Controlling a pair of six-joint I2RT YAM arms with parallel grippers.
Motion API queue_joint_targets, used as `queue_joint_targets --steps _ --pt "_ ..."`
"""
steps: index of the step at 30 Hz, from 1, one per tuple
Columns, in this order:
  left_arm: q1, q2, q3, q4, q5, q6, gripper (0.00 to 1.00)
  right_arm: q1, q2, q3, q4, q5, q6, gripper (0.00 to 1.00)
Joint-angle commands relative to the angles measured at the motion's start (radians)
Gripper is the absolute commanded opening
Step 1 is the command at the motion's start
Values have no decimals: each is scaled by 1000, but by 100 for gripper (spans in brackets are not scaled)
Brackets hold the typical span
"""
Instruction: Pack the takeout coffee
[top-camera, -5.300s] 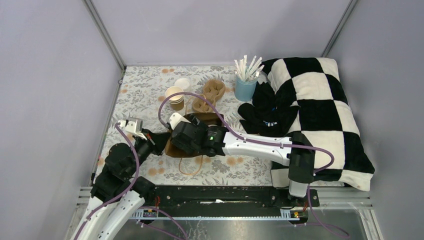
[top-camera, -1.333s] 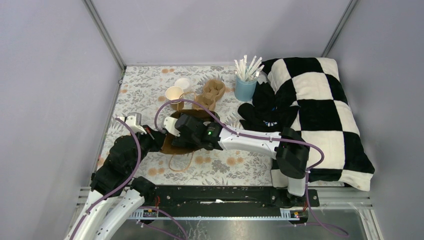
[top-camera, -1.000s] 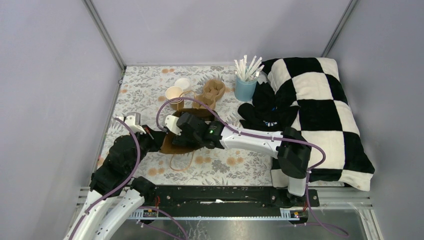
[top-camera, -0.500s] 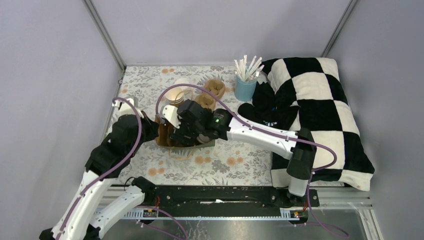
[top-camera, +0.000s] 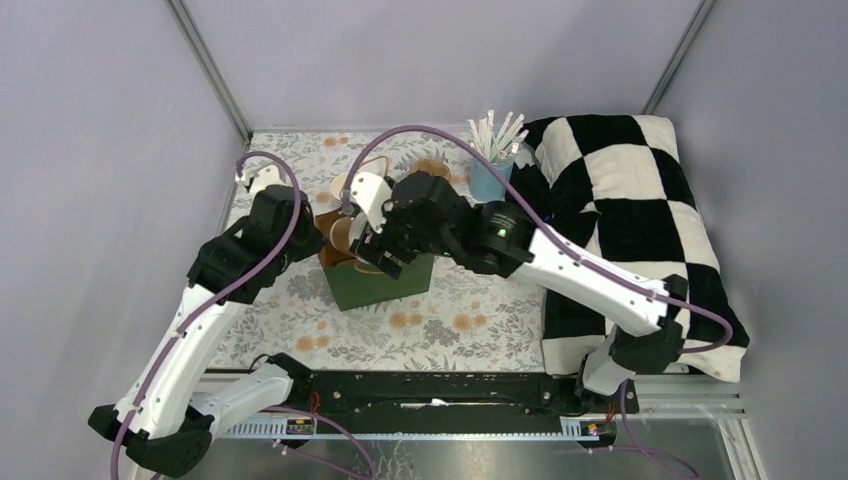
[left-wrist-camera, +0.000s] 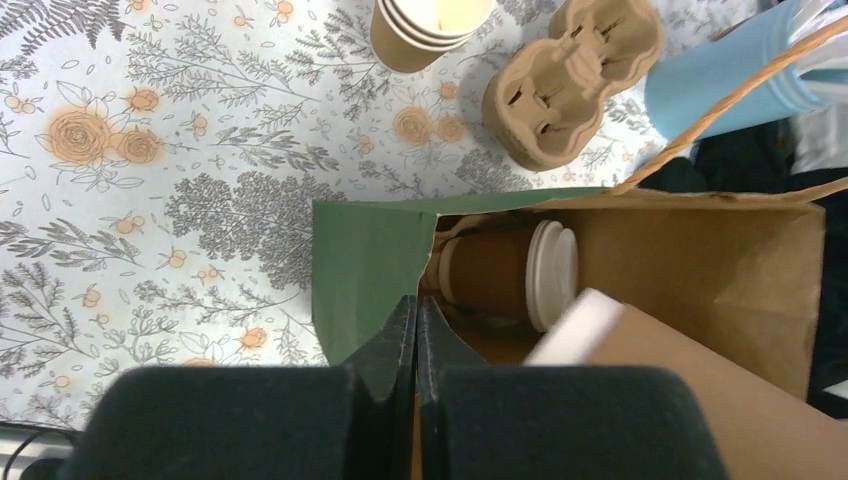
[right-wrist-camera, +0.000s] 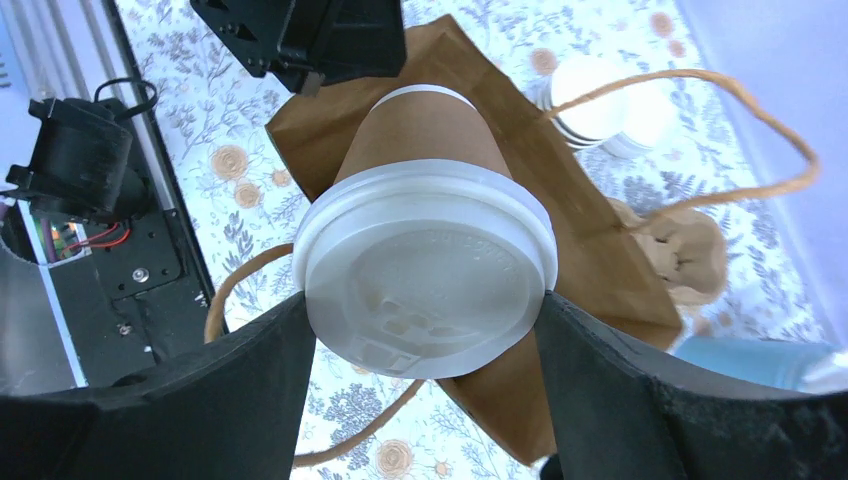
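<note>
My right gripper (right-wrist-camera: 422, 312) is shut on a tan takeout coffee cup (right-wrist-camera: 420, 135) at its white lid (right-wrist-camera: 425, 270). The cup tilts over the mouth of a paper bag (top-camera: 385, 283), green outside and brown inside. A second lidded coffee cup (left-wrist-camera: 500, 275) lies on its side at the bottom of the bag. My left gripper (left-wrist-camera: 417, 312) is shut on the bag's rim (left-wrist-camera: 430, 225) and holds the bag open. In the top view the left gripper (top-camera: 318, 238) and the right gripper (top-camera: 372, 245) meet above the bag.
A stack of lidless paper cups (left-wrist-camera: 430, 25) and the brown pulp cup carrier (left-wrist-camera: 570, 80) stand just beyond the bag. The light-blue cup of straws (top-camera: 490, 170) is to the right of them. A black-and-white chequered cushion (top-camera: 640, 220) fills the right side.
Both arms have risen and moved away from the near edge. The bag was already open and has tilted so that its green side shows, and the right gripper carried its cup up over the bag's mouth.
</note>
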Motion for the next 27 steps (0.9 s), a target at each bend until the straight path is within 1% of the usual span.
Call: queue_joint_targets --steps 1,6,7,9,13,14,16,19,20,23,25,27 --pt "0 1 63 0 -36 -70 0 5 -107 12 -28 88 22 46" --pt "0 -29 27 2 -11 -93 0 5 -186 24 2 221 17 46" --pt "0 -34 29 6 -6 -83 5 5 -202 32 18 247 16 46" --pt "1 -42 50 14 -1 -45 19 5 -234 47 54 294 20 45" --pt "0 -57 103 99 66 132 59 5 -305 35 158 406 38 42" --pt "0 -56 125 119 84 186 66 4 -319 27 177 439 39 42" --pt "1 -39 178 131 79 240 81 4 -339 0 198 506 31 40" --pt "1 40 293 137 94 346 94 3 -340 -18 167 564 22 40" --pt "5 83 342 124 114 381 97 3 -337 -14 145 565 36 40" --pt "64 271 490 52 195 450 99 3 -341 -32 98 550 88 40" --pt "136 337 518 65 336 497 99 3 -350 -49 73 534 117 40" --pt "203 379 535 76 426 514 99 3 -359 -61 53 524 148 40"
